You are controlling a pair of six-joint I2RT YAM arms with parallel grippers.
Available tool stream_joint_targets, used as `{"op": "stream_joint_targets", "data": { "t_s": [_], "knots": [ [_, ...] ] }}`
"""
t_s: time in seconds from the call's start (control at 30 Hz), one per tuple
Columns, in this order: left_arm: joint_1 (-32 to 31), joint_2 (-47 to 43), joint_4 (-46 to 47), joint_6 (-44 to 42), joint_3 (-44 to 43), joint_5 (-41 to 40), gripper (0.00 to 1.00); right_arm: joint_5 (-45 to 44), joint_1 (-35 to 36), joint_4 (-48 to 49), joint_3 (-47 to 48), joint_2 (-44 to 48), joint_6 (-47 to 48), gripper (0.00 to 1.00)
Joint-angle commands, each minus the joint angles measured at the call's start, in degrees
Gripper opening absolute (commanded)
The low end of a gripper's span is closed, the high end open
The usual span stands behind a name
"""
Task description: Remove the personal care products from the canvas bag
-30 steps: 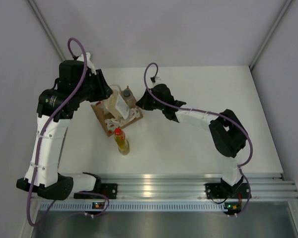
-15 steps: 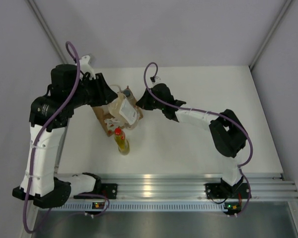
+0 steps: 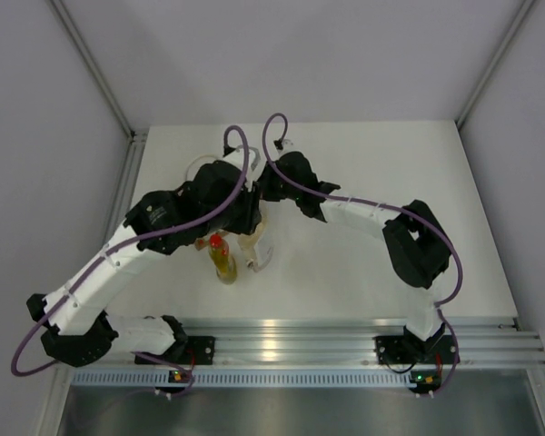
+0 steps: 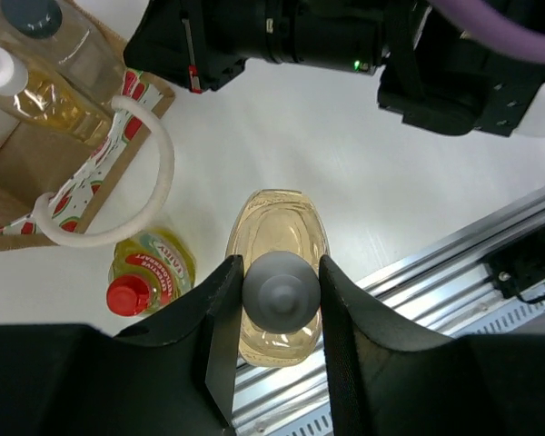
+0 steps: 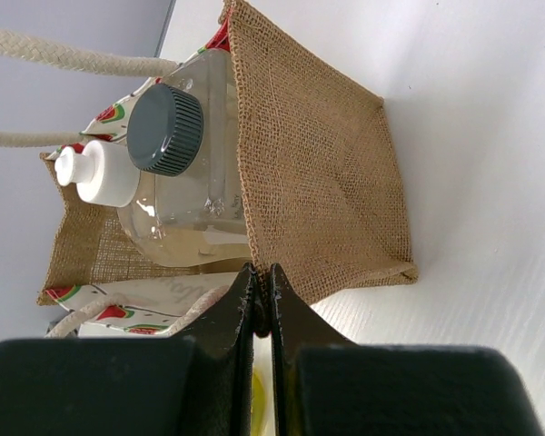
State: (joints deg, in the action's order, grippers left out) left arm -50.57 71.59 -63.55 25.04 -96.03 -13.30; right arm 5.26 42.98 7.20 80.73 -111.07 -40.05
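The left claw (image 4: 282, 292) is clamped on the grey cap of an amber bottle (image 4: 277, 227). It holds the bottle outside the canvas bag (image 5: 318, 182), just beside the yellow bottle (image 4: 154, 268) with the red cap, which stands next to the bag. The right claw (image 5: 262, 295) is pinched tight on the bag's rim. Inside the bag stand a grey-capped clear bottle (image 5: 177, 182) and a white-capped bottle (image 5: 95, 173).

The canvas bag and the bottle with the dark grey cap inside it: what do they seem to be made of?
Canvas bag: coarse, matte woven fibre, likely jute; the open weave shows. Bottle: clear glossy plastic, probably; liquid shows through. Its dark grey cap: matte plastic, ribbed rim.
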Motion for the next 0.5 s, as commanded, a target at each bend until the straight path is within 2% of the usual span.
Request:
{"op": "stream_joint_targets", "data": {
  "t_s": [0.0,0.23,0.47],
  "knots": [
    [-4.62,-3.48,12.99,2.29,3.54,-10.86,0.0,0.72,1.67,-0.87,2.86,-0.29,0.77,0.0],
    [-17.09,-3.04,21.61,4.84,11.03,-22.46,0.0,0.81,1.58,-1.14,3.38,-0.2,0.59,0.0],
    [-24.49,4.77,22.77,8.62,9.37,-28.88,0.0,0.81,1.49,-1.23,3.38,-0.03,0.68,0.0]
  ]
}}
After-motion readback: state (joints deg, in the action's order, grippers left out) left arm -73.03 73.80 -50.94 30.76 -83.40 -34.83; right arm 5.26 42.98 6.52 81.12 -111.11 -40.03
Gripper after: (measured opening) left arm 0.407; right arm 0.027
